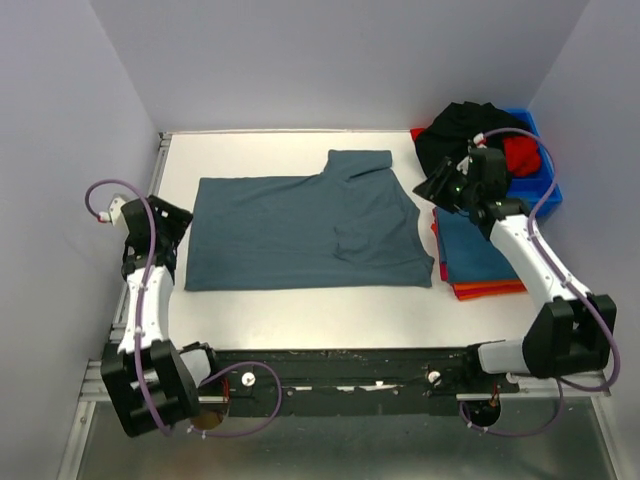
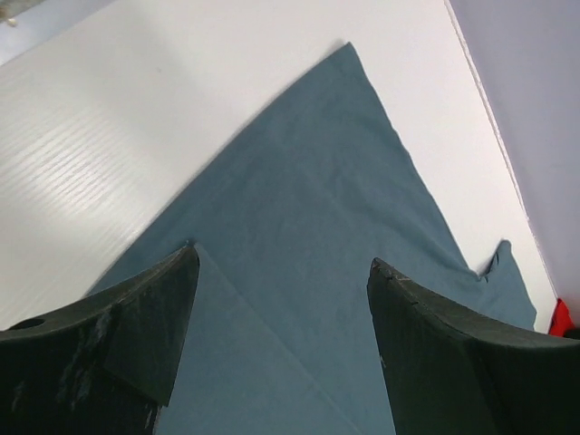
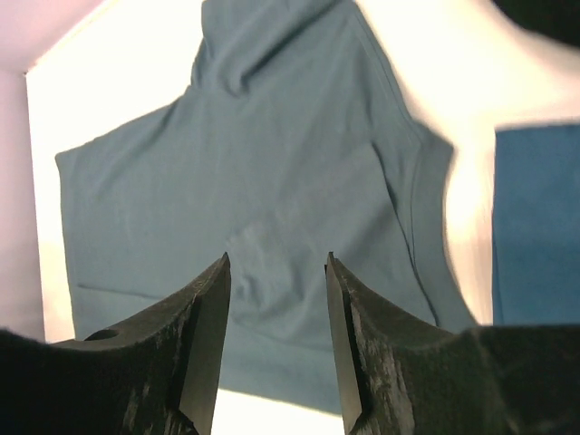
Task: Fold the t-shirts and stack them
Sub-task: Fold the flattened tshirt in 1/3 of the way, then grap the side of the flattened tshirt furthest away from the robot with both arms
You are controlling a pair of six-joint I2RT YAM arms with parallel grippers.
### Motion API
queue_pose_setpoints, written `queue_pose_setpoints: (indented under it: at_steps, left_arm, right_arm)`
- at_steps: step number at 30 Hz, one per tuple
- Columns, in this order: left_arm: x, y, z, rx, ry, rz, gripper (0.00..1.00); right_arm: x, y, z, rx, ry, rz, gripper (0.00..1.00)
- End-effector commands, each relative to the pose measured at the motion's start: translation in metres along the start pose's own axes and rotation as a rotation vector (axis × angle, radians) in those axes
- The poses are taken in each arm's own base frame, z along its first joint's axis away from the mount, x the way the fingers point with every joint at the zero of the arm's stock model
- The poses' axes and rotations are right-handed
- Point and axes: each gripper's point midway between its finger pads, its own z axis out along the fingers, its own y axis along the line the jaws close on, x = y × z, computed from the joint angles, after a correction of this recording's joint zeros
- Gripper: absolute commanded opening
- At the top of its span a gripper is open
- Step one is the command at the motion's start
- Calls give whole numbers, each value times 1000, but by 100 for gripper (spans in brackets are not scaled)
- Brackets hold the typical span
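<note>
Teal t-shirt (image 1: 300, 235) flat on surface (image 1: 300, 315), part-folded, awaiting next fold. L end effector (image 1: 170, 225) at 9 o'clock: wide, empty. R end effector (image 1: 440, 187) at 2 o'clock: half-open, empty.

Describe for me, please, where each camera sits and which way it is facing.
Top external: above and behind the robot, looking down on the table; both arms show.
Left wrist: on the left arm, facing the teal t-shirt; left end effector shows.
Right wrist: on the right arm, facing that shirt; right end effector shows.
Shared: the teal t-shirt.
</note>
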Motion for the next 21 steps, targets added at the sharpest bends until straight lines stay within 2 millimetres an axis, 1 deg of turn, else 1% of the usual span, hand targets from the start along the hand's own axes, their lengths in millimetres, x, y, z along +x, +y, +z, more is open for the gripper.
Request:
queue_pose_setpoints:
  at_steps: [1, 2, 3, 6, 7, 8, 11, 12, 15, 16, 17, 21]
  left_arm:
    - [-12, -47, 29, 144, 37, 15, 85]
    - [-13, -52, 37, 154, 43, 9, 84]
    - [-14, -58, 44, 167, 46, 6, 84]
    - [-12, -66, 64, 157, 70, 18, 84]
    - [-18, -75, 70, 166, 66, 33, 84]
    - [-20, -79, 78, 161, 68, 48, 83]
    - [-20, -77, 101, 117, 93, 70, 83]
    - [-18, -75, 108, 105, 100, 72, 82]
    - [-13, -74, 132, 91, 116, 82, 82]
    - [-12, -74, 140, 83, 125, 87, 82]
    - [-10, -73, 147, 76, 134, 92, 82]
    - [-1, -74, 175, 59, 176, 112, 81]
  right_arm:
    - [-39, 14, 25, -9, -63, -103, 54]
    - [-44, 14, 33, 1, -65, -108, 54]
    - [-52, 19, 39, -4, -74, -119, 54]
    - [-68, 21, 68, 34, -52, -131, 53]
    - [-70, 19, 78, 52, -34, -132, 53]
    - [-75, 19, 86, 62, -29, -134, 53]
    - [-81, 16, 116, 87, 1, -133, 53]
    - [-80, 12, 128, 104, 19, -128, 53]
    - [-87, 6, 156, 142, 38, -122, 53]
    - [-95, 8, 165, 148, 27, -120, 53]
    - [-97, 5, 174, 162, 29, -119, 53]
    - [-96, -7, 211, 192, 42, -111, 54]
